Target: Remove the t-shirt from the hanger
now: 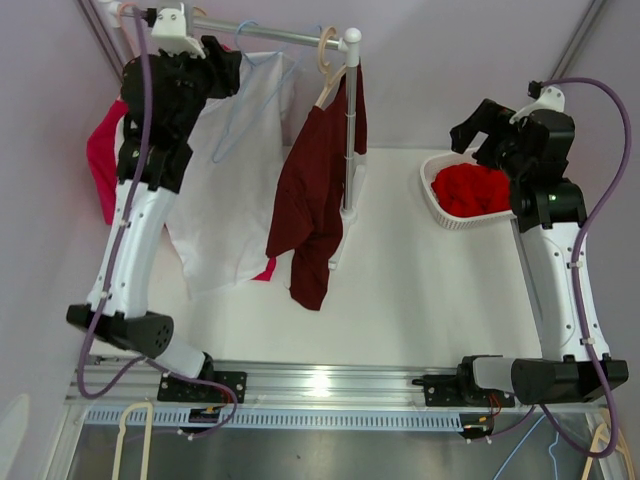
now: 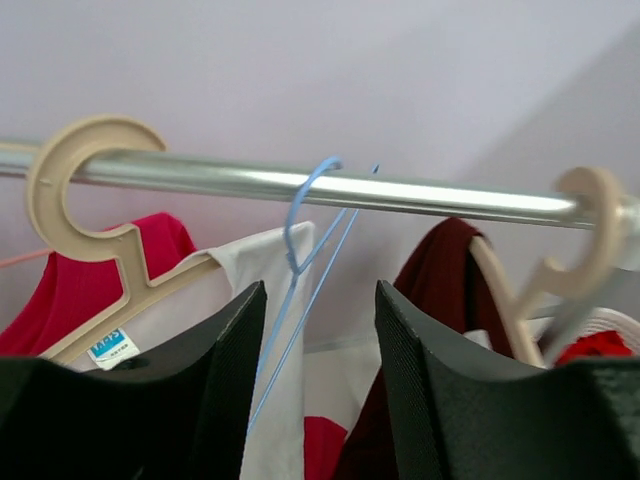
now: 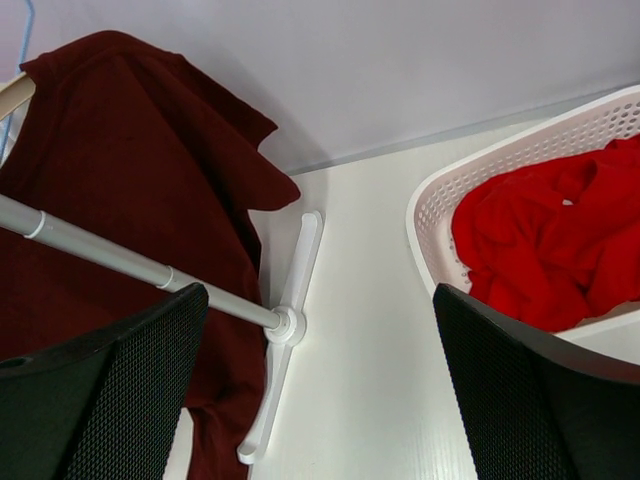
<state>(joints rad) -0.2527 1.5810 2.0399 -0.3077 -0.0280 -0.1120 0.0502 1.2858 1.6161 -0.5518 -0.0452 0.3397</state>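
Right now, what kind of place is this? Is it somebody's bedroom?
Probably not a bedroom: it looks like a robot test bench set up as a laundry corner. Shirts hang on a small clothes rack, a white basket holds red clothes, and everything sits on a white table.

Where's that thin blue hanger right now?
In the left wrist view, the blue hanger hooks over the metal rail, between the white shirt and the dark red shirt, just past the left hand.
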